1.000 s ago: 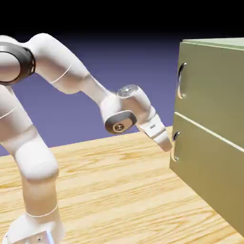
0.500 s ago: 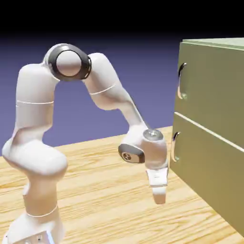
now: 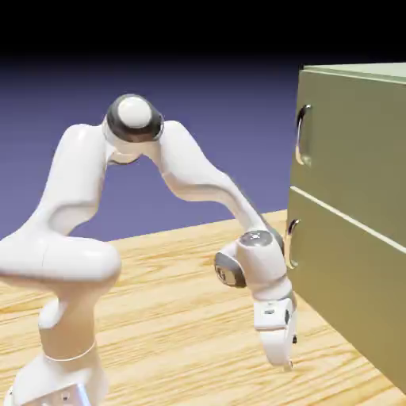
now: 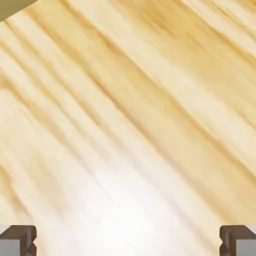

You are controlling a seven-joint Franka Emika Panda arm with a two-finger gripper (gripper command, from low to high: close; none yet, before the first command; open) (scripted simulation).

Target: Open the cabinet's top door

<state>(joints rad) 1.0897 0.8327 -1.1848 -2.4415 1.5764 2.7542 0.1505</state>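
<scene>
The cabinet (image 3: 349,214) sits off to the side of the jaws and rises well above them, so the hand is parked too low for this job right now. The counter (image 3: 174,317) is all that's seen straight ahead of the jaws in the hand view, just wood grain filling the frame, with a sliver of olive in one corner.

The top door (image 3: 353,135) is well above the jaws, and the lower panel (image 3: 341,285) is the one level with the wrist, so that one shouldn't be grabbed by mistake. The top door's handle (image 3: 301,135), a vertical silver loop near the door's edge, is the thing to aim for.

The gripper (image 3: 284,358) is pointed down at the counter with jaws spread wide and nothing held. Best guess at doing it right: the hand gets lifted, turned level toward the cabinet front, and the loop is lined up between the jaws before anything is closed. A pull along the door's swing would probably be kinder than a straight yank.
</scene>
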